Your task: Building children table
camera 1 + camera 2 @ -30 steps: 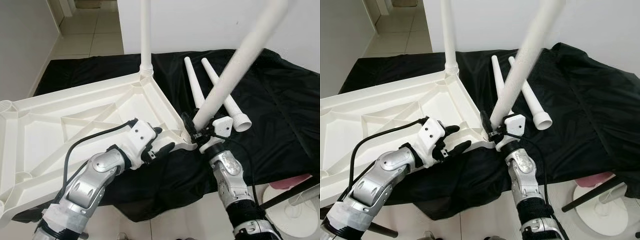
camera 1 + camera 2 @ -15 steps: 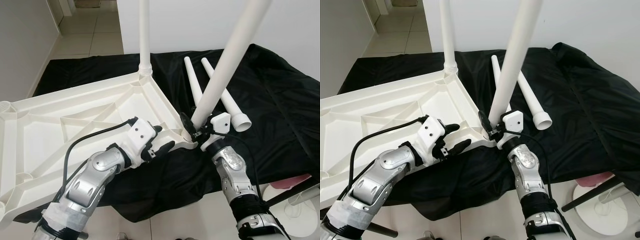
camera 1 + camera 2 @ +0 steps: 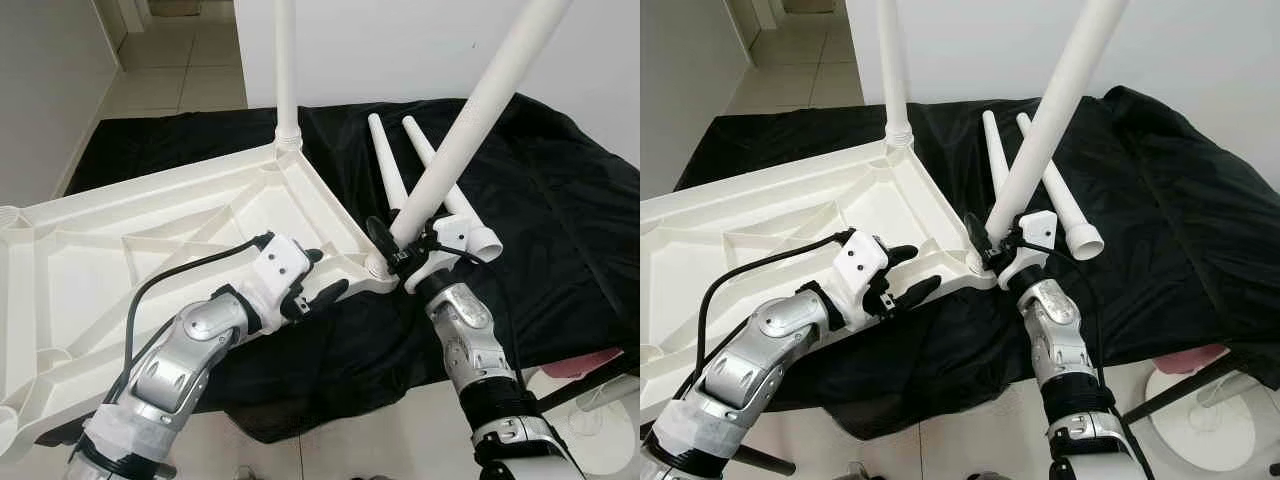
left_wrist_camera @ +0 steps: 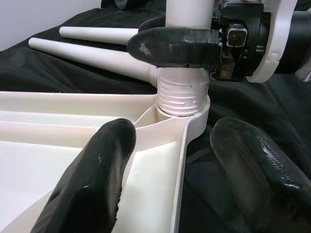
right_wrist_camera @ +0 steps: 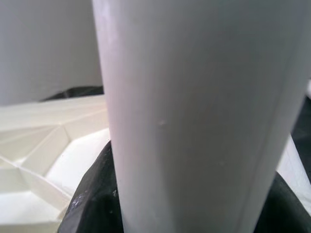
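Observation:
The white tabletop (image 3: pixel 150 250) lies upside down on a black cloth (image 3: pixel 540 200). One white leg (image 3: pixel 287 70) stands upright in its far corner. A second leg (image 3: pixel 470 110) leans to the right, its threaded end (image 4: pixel 182 94) sitting in the near right corner socket. My right gripper (image 3: pixel 398 250) is shut on this leg just above the thread; the leg (image 5: pixel 194 111) is close up in the right wrist view. My left gripper (image 3: pixel 322 273) is open, its fingers (image 4: pixel 107 170) astride the tabletop's edge beside that corner.
Two loose white legs (image 3: pixel 385 170) (image 3: pixel 450 195) lie side by side on the cloth behind the right gripper. A round white stand base (image 3: pixel 600 420) sits on the tiled floor at lower right. A white wall rises behind the cloth.
The held leg stood steeper half a second ago and has tipped back to the right, its base staying at the corner socket. The left gripper has stayed at the edge.

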